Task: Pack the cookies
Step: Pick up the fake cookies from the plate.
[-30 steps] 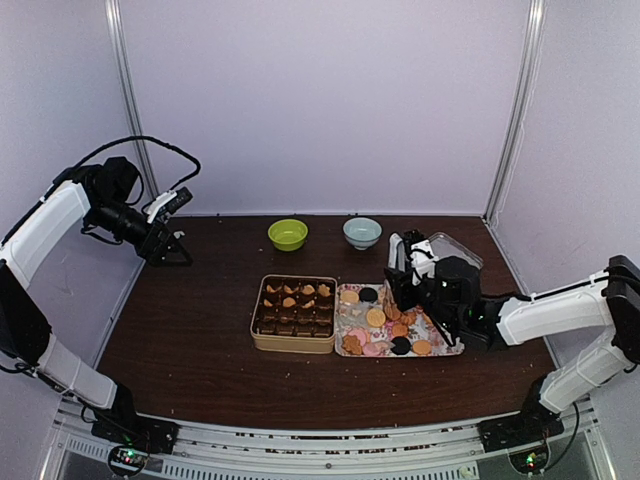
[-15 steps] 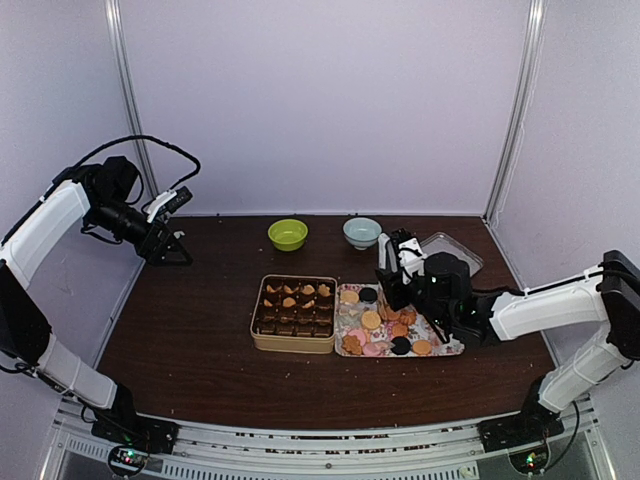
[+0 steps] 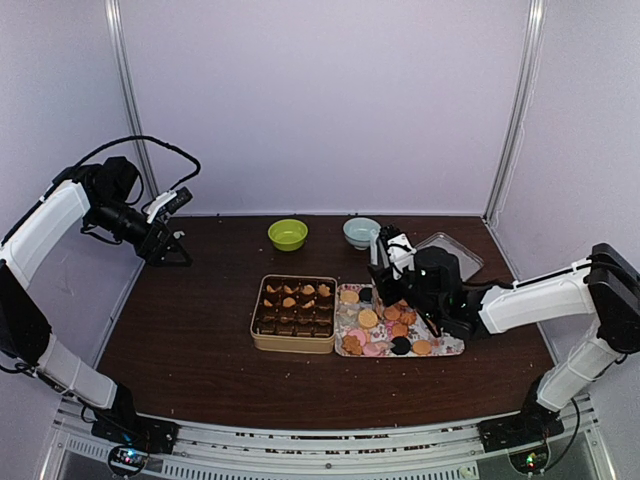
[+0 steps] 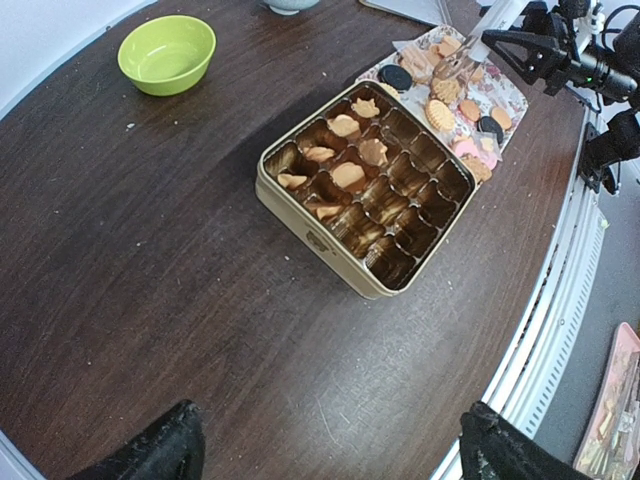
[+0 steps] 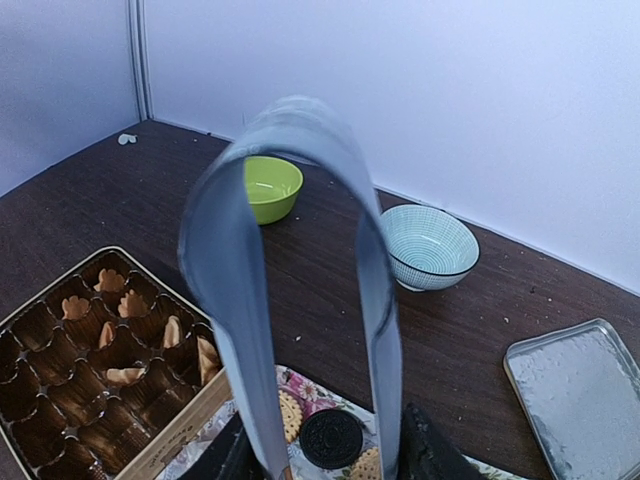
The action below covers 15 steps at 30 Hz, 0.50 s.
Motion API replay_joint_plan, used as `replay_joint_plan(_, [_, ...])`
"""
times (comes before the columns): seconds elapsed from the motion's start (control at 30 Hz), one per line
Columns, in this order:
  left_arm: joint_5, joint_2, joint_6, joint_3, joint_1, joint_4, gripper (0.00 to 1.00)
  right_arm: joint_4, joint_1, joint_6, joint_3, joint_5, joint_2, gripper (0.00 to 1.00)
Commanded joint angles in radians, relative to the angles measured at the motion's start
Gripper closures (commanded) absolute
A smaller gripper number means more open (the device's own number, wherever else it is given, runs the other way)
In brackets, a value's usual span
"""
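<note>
Robot test cell in a lab

Plain pale wall panels [image 3: 320, 100] joined by metal uprights [image 3: 518, 110] box in a dark wood-grain table [image 3: 200, 330]. Two white-and-black arms (left arm [image 3: 40, 230], right arm [image 3: 540, 300]) stand on an aluminium rail [image 3: 320, 445] at the near edge. A black cable [image 3: 150, 150] loops off the left one. A green bowl [image 3: 287, 234] and a patterned bowl [image 3: 361, 232] are the homely touches.

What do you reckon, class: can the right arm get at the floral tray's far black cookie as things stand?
Probably yes: the right tool holds tongs whose tips hang just over the floral tray beside that black cookie, nothing between.
</note>
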Motion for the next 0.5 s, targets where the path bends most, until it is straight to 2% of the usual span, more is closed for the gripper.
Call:
replay_joint_plan(0.0, [0.007,0.0,0.015,0.028,0.002,-0.009,0.09,0.041,-0.007,-0.012,-0.042,0.016,0.001,0.56])
replay_joint_plan(0.47, [0.014,0.005,0.015,0.04,0.002,-0.016,0.09,0.086,-0.029,-0.057,-0.108,0.088,-0.042,0.58])
